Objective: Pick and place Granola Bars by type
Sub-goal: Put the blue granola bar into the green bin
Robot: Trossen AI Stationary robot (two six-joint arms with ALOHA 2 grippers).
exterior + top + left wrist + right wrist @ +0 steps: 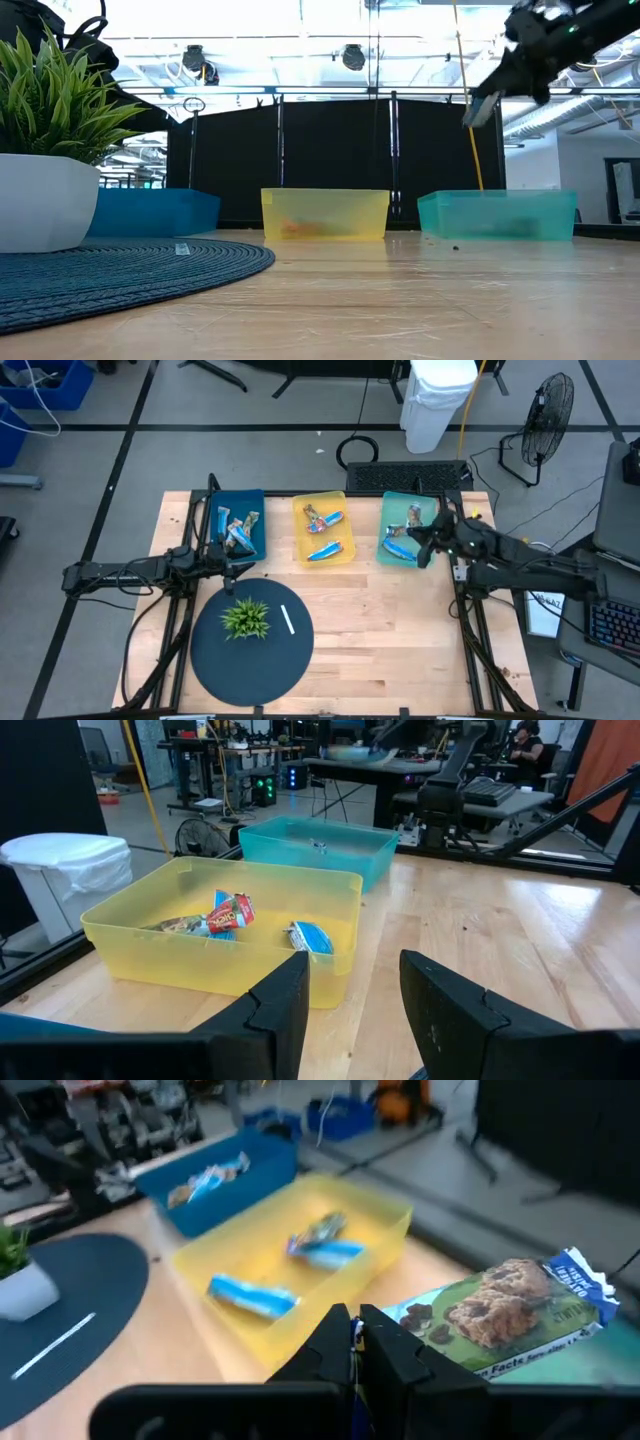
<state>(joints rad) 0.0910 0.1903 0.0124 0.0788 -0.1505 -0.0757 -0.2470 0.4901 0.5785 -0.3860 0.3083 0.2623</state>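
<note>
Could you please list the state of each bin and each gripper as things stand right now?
Blue bin: upright, several bars inside.
Yellow bin: upright, holds bars.
Teal bin: upright, holds bars.
Left gripper: open, empty, at the blue bin.
Right gripper: shut, raised above the teal bin.
Potted plant: upright on the round mat.

Grey floor (250, 420) with dark lines, white bin (437, 400) and fan (545, 420) beyond the right gripper (428, 542), black curtain (330, 150), ceiling lights (350, 55), desks (400, 770).
</note>
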